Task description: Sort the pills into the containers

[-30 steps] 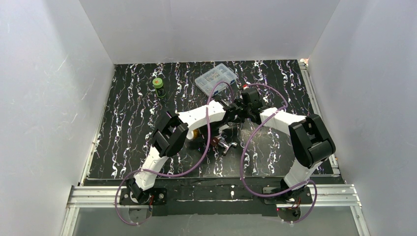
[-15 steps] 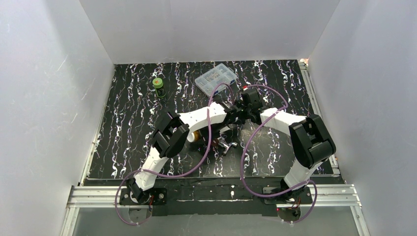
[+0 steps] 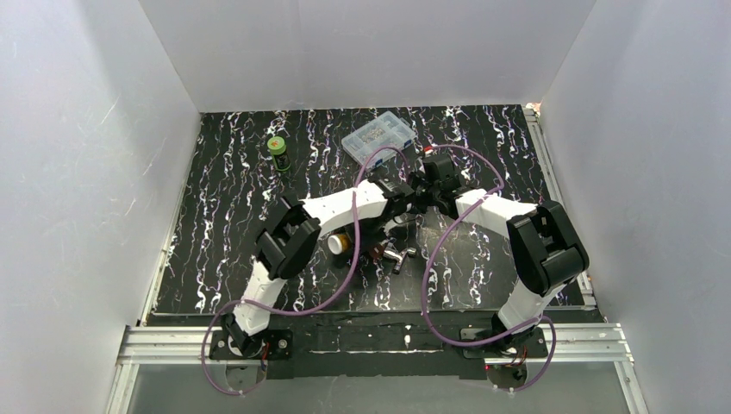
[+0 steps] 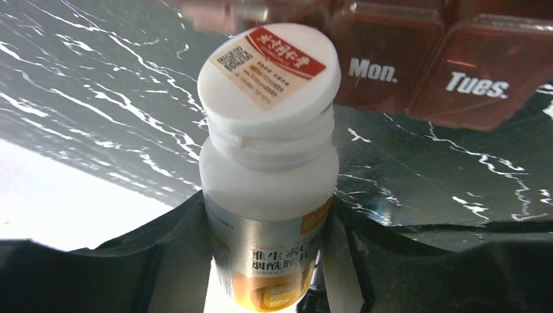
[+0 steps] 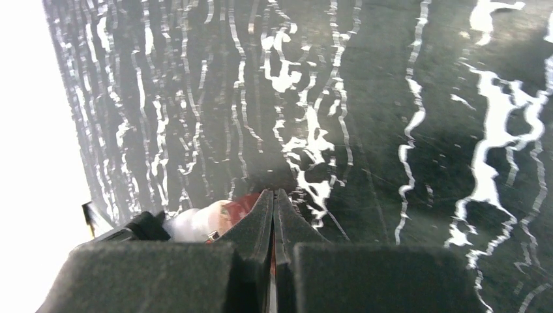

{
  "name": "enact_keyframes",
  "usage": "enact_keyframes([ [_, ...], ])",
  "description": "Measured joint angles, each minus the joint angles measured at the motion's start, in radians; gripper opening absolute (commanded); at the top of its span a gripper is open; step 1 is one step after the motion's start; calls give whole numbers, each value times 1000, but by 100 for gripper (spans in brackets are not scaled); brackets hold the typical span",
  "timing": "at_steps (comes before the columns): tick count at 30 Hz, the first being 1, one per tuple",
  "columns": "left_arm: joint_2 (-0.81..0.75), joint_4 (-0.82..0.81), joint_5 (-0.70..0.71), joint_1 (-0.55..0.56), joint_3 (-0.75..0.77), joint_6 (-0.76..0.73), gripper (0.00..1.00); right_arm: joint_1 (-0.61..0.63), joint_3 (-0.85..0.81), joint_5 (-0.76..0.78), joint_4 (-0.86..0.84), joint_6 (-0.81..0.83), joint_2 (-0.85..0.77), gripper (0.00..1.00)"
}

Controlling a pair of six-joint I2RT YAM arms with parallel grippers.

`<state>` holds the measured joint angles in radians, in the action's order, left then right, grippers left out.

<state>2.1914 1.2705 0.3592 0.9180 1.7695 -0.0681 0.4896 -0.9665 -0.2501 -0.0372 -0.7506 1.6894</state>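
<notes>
The left pincer (image 4: pixel 270 228) grips a white pill bottle (image 4: pixel 267 189) by its body, one finger on each side. The right pincer (image 5: pixel 274 202) is closed with nothing between its fingers. The dark red pill case (image 4: pixel 391 39) lies on the table (image 3: pixel 224 259) just beyond the bottle. From overhead both wrists meet over the middle of the table, a little toward its far edge, and hide part of the case.

The main risk is the cap (image 4: pixel 269 72). It sits tilted on the bottle's neck with the threads showing, so it looks loose. A tip or a jolt could shed it and let pills pour out at once. The two compartments in view look shut, so anything poured now would probably bounce off the lids and roll across the table. The wrists are also very close together with their cables looping between them, so a careless swing could knock the bottle or shove the case.

The case lids read "Mon." and "Tues." in white. The cap carries a pale sticker with a red band of white Chinese writing and a square code, too small to read. The bottle's silver label has dark Chinese characters that seem to begin 维生素C.
</notes>
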Motion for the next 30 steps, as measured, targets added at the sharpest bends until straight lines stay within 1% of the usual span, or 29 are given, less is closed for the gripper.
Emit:
enact_keyframes([
  [3, -89, -114, -38, -12, -120, 13, 0, 9, -2, -29, -45, -2, -1, 3],
  [8, -272, -332, -64, -19, -370, 64, 0, 42, -6, -73, -87, -3, -2, 3],
  [12, -404, -515, -54, -29, -526, 124, 0, 52, -6, -94, -86, -2, -2, 3],
  [18, -578, -759, -16, -47, -710, 197, 0, 61, -6, -101, -85, -1, -2, 3],
  [21, -731, -890, -16, -66, -861, 225, 0, 63, -6, -100, -84, 4, -2, 3],
  [24, -961, -1046, -114, -99, -1044, 237, 0, 63, -6, -99, -75, 10, -2, 3],
  [26, -1043, -1108, -179, -105, -1073, 246, 0, 63, -6, -97, -70, 17, -2, 3],
  [28, -1050, -1182, -228, -101, -1062, 251, 0, 63, -6, -93, -69, 21, -2, 3],
  [30, -1059, -1218, -274, -117, -1063, 254, 0, 63, -6, -92, -68, 22, -2, 3],
])
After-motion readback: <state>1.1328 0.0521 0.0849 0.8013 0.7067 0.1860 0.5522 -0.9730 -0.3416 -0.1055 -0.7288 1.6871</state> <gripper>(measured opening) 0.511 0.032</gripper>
